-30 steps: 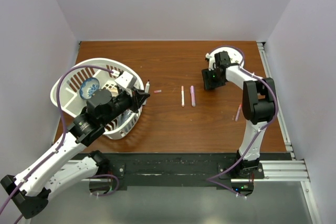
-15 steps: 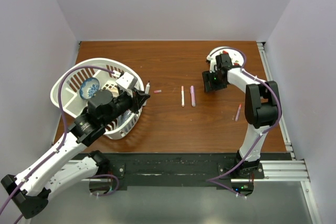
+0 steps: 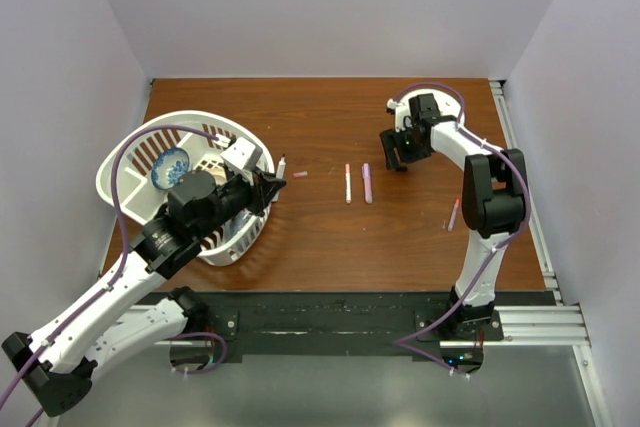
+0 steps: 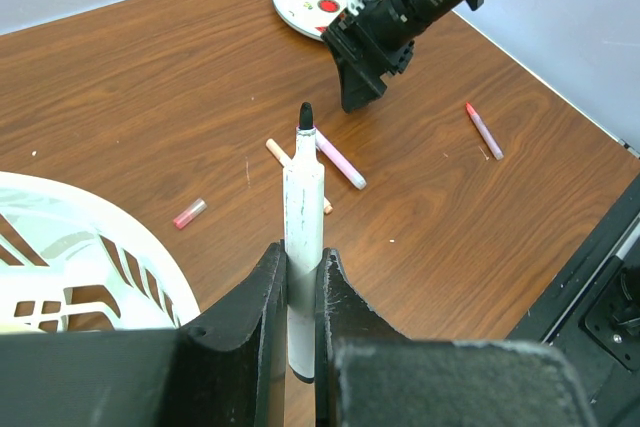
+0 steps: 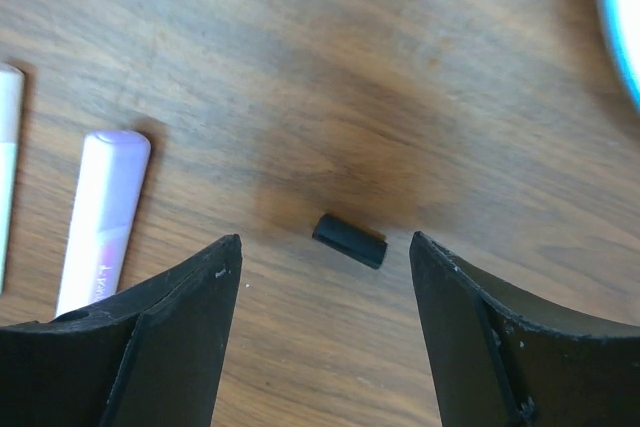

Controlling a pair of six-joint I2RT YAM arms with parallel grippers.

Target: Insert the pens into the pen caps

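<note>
Here, a small black pen cap (image 5: pixel 349 240) lies on its side on the brown wooden table (image 3: pixel 320 237), in the upper right of the overhead view. The right pincer (image 5: pixel 322 245) hangs directly over it, tips down and jaws spread wide. One finger sits on each side of the cap, neither touching it, and the pincer holds nothing. The right arm rises along the right side of the frame and bends left at the wrist.

Below and left of the cap, a lilac pen (image 3: pixel 367 183) and a pale pen (image 3: pixel 348 184) lie side by side at the table's centre. A tiny pink cap (image 3: pixel 300 175) lies further left. A pink pen (image 3: pixel 453 214) lies apart at the right, beside the right arm.

At centre left, the left pincer (image 4: pixel 301 257) is clamped on a white pen (image 4: pixel 303 187), gripping its lower body, with the bare black tip pointing away from the wrist. The left arm stretches diagonally from the lower left corner over a white plastic basket (image 3: pixel 130 142) holding a blue-patterned bowl (image 3: pixel 170 168). A white plate with red spots (image 4: pixel 290 2) sits just behind the right pincer.
</note>
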